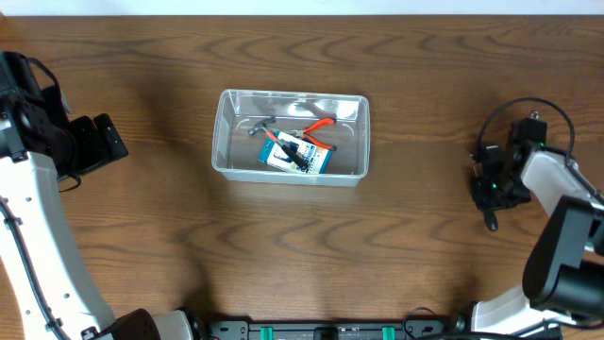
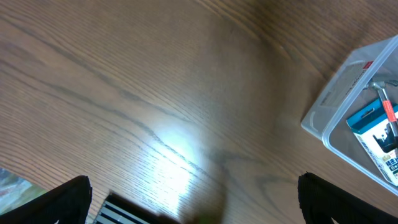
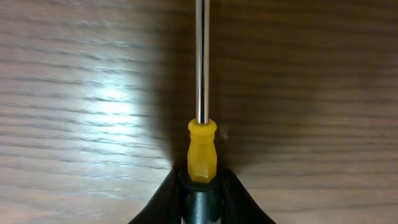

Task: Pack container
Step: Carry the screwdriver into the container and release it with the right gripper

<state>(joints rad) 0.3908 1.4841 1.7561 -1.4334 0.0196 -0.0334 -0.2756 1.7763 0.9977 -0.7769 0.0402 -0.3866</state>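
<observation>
Container (image 1: 236,146), one clear tub, sits on the table (image 1: 425,283) and holds three things: one hammer (image 1: 260,126), one pair of orange-handled pliers (image 1: 319,126) and one blue-and-white box (image 1: 297,159). Well to its right, the right gripper (image 3: 200,182) is clamped on one yellow-collared screwdriver (image 3: 202,149). Well to its left, the left gripper (image 2: 199,205) has its fingers spread wide, holding nothing.

surface: dark brown wood-grain desk (image 1: 142,236) | light: bright white glare (image 2: 168,140) on the grain | beyond far edge: thin pale strip (image 1: 302,6)
</observation>
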